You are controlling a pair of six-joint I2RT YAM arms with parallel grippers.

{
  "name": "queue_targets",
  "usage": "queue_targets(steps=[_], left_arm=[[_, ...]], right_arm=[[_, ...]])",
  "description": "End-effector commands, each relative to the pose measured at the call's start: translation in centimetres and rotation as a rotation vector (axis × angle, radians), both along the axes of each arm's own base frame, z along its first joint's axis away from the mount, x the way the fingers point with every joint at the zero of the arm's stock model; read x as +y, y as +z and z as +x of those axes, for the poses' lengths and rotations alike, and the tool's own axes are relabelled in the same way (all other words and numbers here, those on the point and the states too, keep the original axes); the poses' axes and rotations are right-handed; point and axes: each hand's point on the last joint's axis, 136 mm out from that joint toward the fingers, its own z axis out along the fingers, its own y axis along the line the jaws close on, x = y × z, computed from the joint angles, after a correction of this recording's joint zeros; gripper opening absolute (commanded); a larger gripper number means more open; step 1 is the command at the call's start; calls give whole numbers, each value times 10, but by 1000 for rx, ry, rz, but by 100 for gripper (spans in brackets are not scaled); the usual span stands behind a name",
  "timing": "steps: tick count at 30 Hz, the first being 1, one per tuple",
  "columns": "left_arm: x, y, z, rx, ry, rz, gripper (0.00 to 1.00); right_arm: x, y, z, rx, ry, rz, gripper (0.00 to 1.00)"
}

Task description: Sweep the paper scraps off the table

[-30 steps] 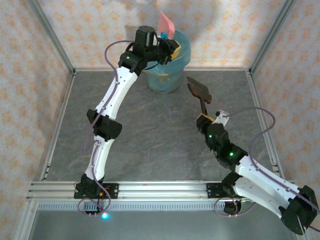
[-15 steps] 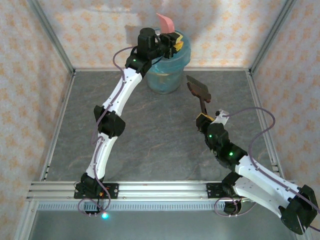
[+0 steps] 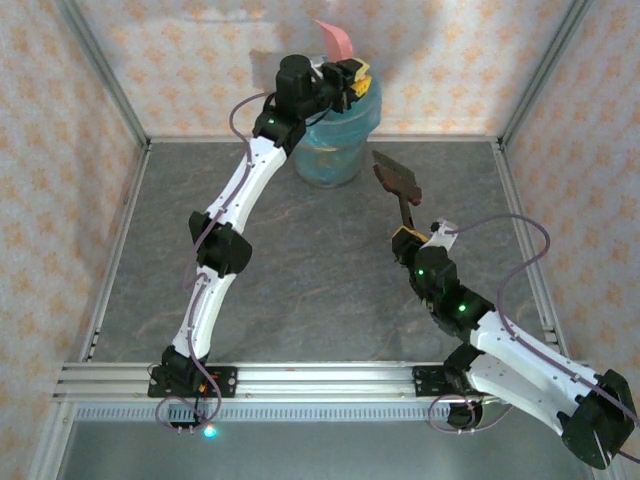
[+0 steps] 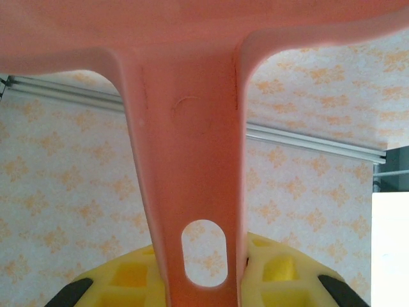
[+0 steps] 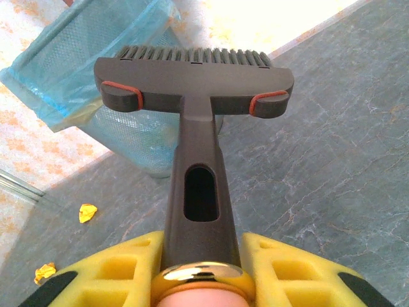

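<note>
Paper scraps (image 5: 87,212) look mostly cleared, with two yellow bits (perhaps the last) on the worktop (image 5: 332,160) beside the bin (image 5: 128,134), while the left tool (image 3: 350,82) clamps the pink dustpan (image 3: 335,40) tipped above it and the right tool (image 5: 201,268) grips the brush (image 5: 195,83).

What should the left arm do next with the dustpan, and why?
Probably lower the pink dustpan from above the bin to the table: the left gripper holds it raised over the bin, while two yellow paper scraps lie on the table beside it, unswept.
</note>
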Motion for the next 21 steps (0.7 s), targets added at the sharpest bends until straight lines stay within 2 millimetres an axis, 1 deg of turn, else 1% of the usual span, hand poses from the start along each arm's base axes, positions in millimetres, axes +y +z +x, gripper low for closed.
queue_targets(steps=[1,7,10,14,17,19,21], left_arm=[[-5,48,-30,-126,-60,-21,0],[-12,62,-62,-183,-125,69,0],[-16,67,-85,-219,-171,146,0],[-18,61,-123,-254,-216,314,0],[-19,58,-153,-282,-247,404,0],[-13,48,-172,-293,-254,496,0],[-1,32,-189,-291,-254,614,0]], right_arm=[[-4,11,3,-46,-30,47,0],[-4,10,3,-44,-34,47,0],[-4,10,3,-43,-34,48,0],[-5,10,3,-44,-34,49,0],[-5,10,3,-43,-34,48,0],[-5,10,3,-44,-34,48,0],[-5,10,3,-45,-34,49,0]])
